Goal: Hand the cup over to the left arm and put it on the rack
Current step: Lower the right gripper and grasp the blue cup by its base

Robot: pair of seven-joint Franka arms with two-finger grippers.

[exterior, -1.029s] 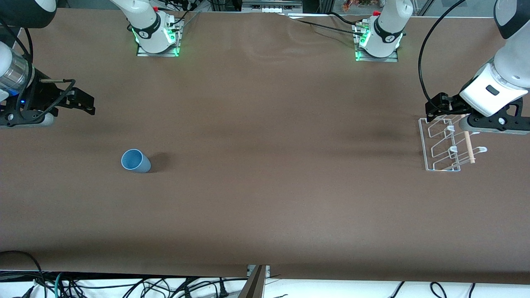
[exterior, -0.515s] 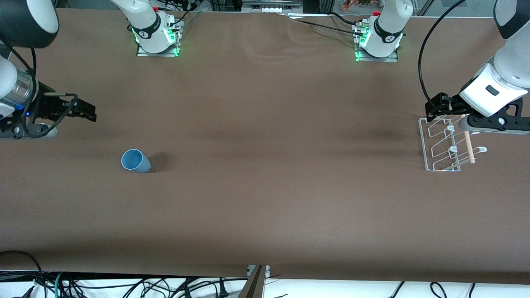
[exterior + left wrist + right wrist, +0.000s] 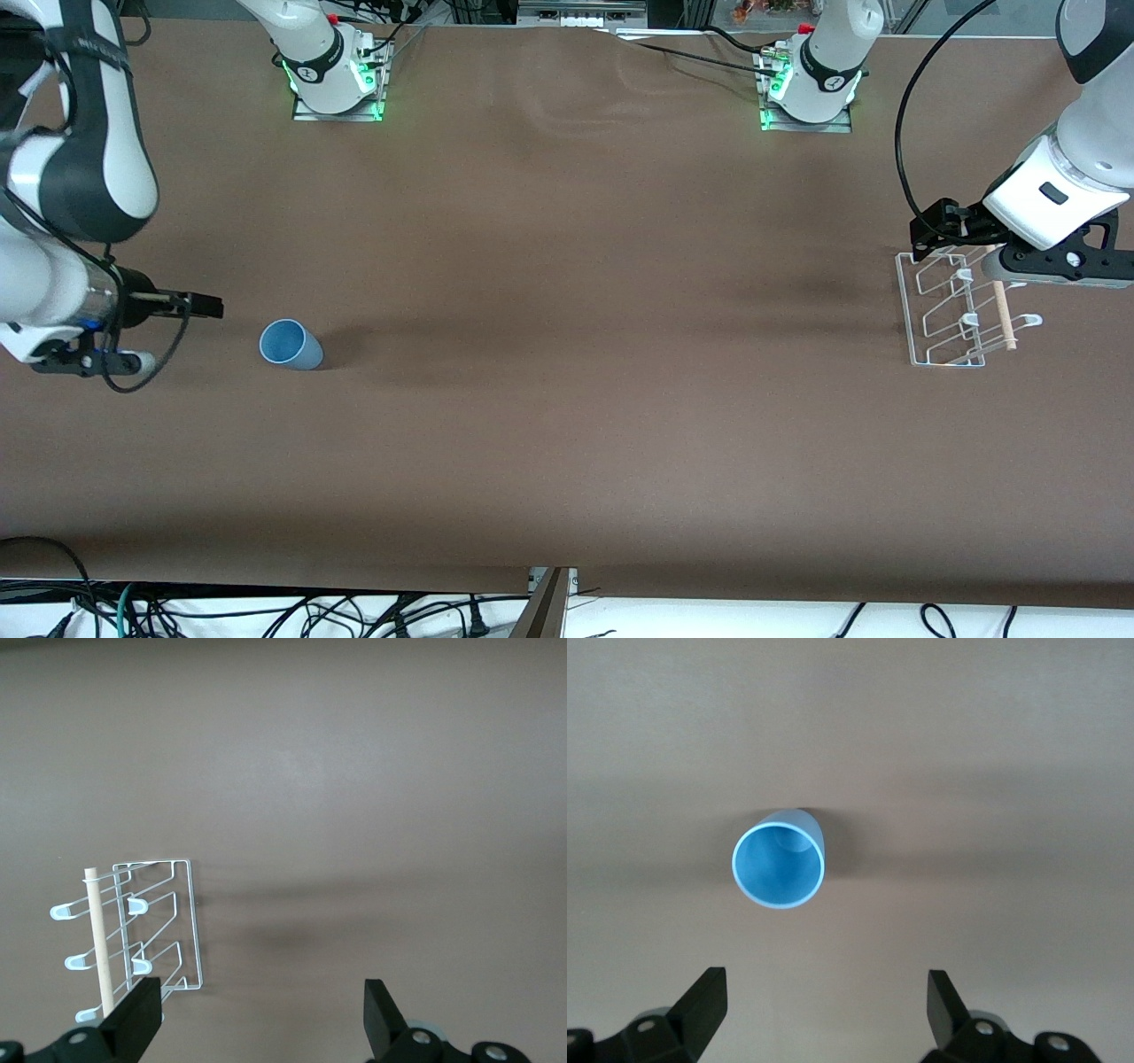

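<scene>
Front view: left hand [image 3: 926,237] spread, overlapping rack [image 3: 912,337]; right hand [image 3: 211,307] spread, empty, beside cup [image 3: 290,345].

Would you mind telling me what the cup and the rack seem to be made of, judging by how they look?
The cup looks like plastic: even light blue, smooth, unmarked, with a thin rim and a dull sheen. The rack seems mixed: an open frame of thin white wire, probably metal, with small caps on the hook tips; and a pale tan dowel, apparently wood.
</scene>
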